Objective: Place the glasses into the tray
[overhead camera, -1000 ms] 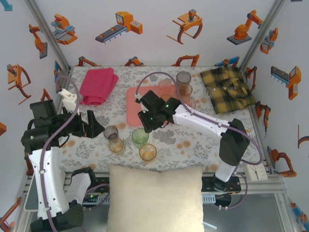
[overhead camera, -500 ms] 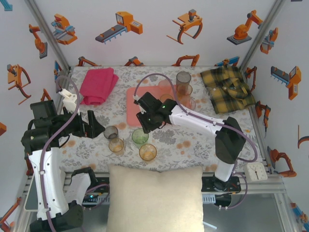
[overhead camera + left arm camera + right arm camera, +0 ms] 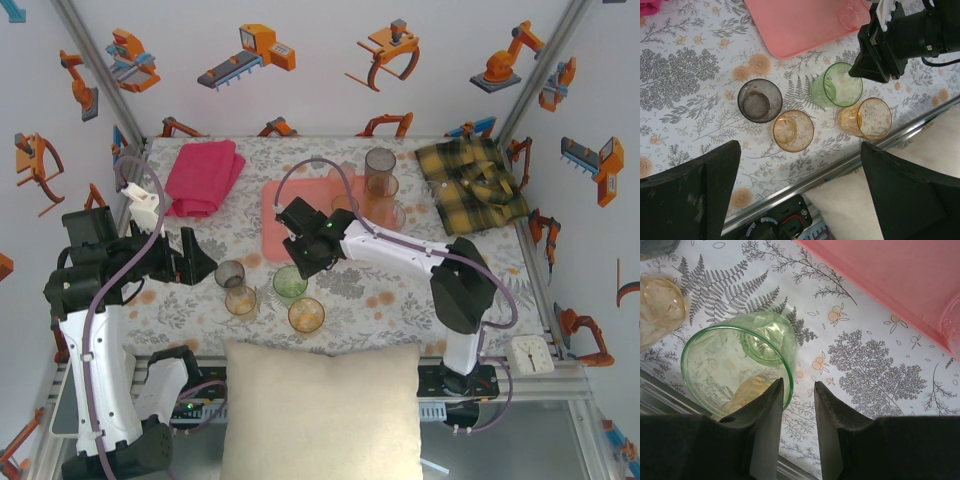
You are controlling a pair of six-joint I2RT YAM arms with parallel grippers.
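- Top external: high above the near edge, looking down over the floral-print table [image 3: 400, 300].
- Both wrists: downward, close, sharing the green transparent glass tumbler [image 3: 735, 365].

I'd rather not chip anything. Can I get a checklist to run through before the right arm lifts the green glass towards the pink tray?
1. The transparent green glass tumbler stands upright, mouth up: ok.
2. The right gripper straddles its rim, with one finger apparently inside and one outside: ok.
3. Firm pinch on the glass wall: not ok. The floral tablecloth shows between the jaws.
4. The nearest amber glass tumbler is apart from the green one: cannot tell, they look very close.
5. Free space beside the glasses on the flat salmon-pink rectangular tray: ok.
6. The left gripper is open, empty and back from the glasses: ok.
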